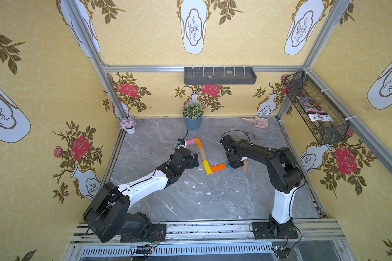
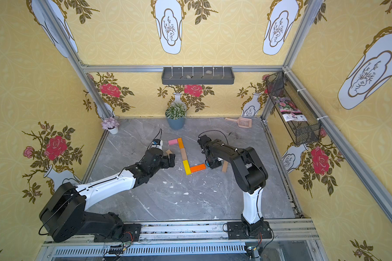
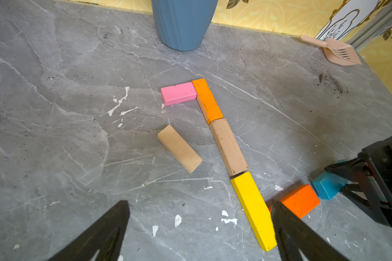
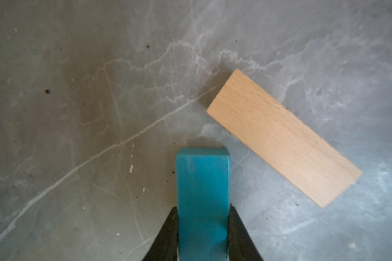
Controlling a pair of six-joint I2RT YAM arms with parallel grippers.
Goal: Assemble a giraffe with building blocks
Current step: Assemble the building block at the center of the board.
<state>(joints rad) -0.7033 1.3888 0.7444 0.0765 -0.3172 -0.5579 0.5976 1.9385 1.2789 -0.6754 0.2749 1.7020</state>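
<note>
Across the grey marble tabletop (image 1: 190,203), the half toward 6 o'clock lies bare, open room right up to its front edge. At centre the giraffe (image 1: 202,154) lies flat: pink head pointing to 9 o'clock, orange, tan and yellow neck end to end, orange body turning toward 3 o'clock. At the neck's 9 o'clock side the left gripper (image 3: 199,201) hangs spread wide, near a loose tan block (image 3: 179,152). The right gripper (image 4: 203,212) pinches the blue block (image 4: 203,180) just beside the body's 3 o'clock end. A second tan block (image 4: 283,137) lies slantwise close by, not touching.

Blue block (image 4: 203,192) between fingers (image 4: 166,237)
</note>
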